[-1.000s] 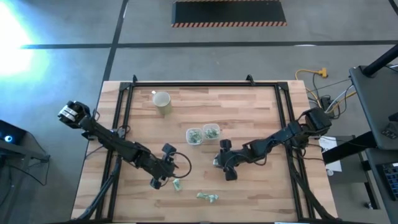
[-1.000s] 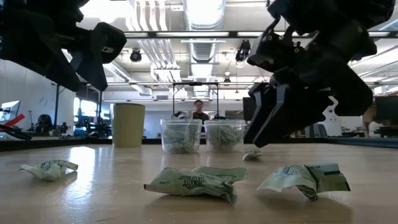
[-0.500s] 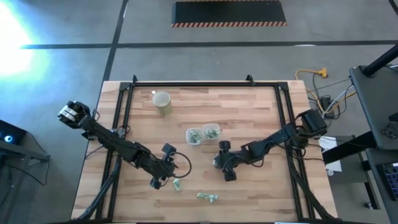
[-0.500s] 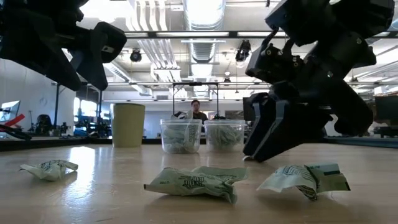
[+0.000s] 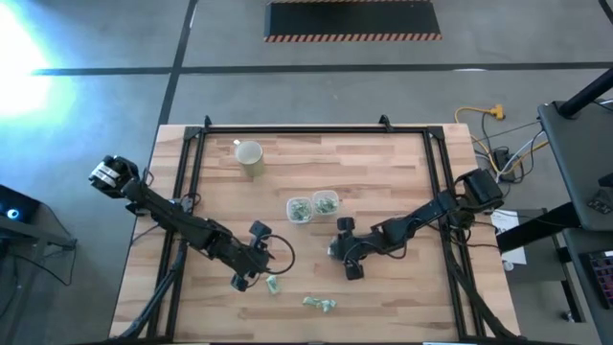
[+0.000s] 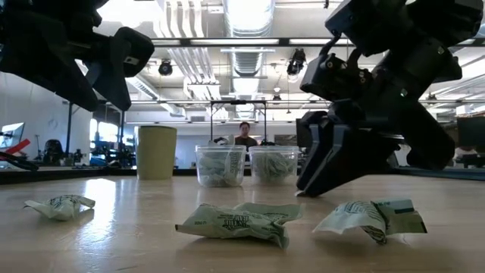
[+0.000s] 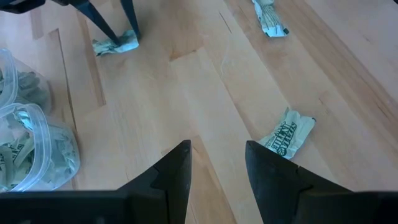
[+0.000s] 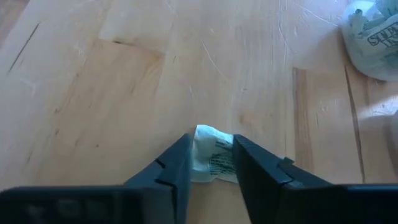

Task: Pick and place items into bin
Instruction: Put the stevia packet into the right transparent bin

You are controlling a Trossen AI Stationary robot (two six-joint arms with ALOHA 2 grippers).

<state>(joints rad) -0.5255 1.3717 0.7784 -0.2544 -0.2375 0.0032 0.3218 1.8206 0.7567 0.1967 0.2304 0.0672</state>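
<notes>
Several small green-and-white wrapped items lie on the wooden table (image 5: 402, 172). One item (image 8: 212, 152) sits between the fingers of my right gripper (image 5: 337, 253), which is closing on it at mid-table. Another item (image 5: 272, 285) lies just beside my left gripper (image 5: 243, 279), whose open fingers (image 7: 217, 163) hover above the table with nothing between them; this item (image 7: 287, 134) shows ahead of them. A further item (image 5: 319, 304) rests near the front edge. Two clear bins (image 5: 300, 209) (image 5: 326, 202) holding more items stand at the centre. My right gripper is closing its two fingers on the small item's two opposite sides (image 8: 199, 149). The fingers slant down onto it from the table's right side. The item lies flat on the table.
A beige cup (image 5: 250, 158) stands at the far left of the table. In the low view, items (image 6: 59, 205) (image 6: 242, 220) (image 6: 371, 216) lie in the foreground before the bins (image 6: 220, 165). A black frame (image 5: 287, 129) runs around the table's edges. A person stands in the room behind.
My right gripper has dipped until its fingertips reach the table over the small item, and its fingers have drawn in toward the item's sides. The item stays on the table. My left arm has kept still.
</notes>
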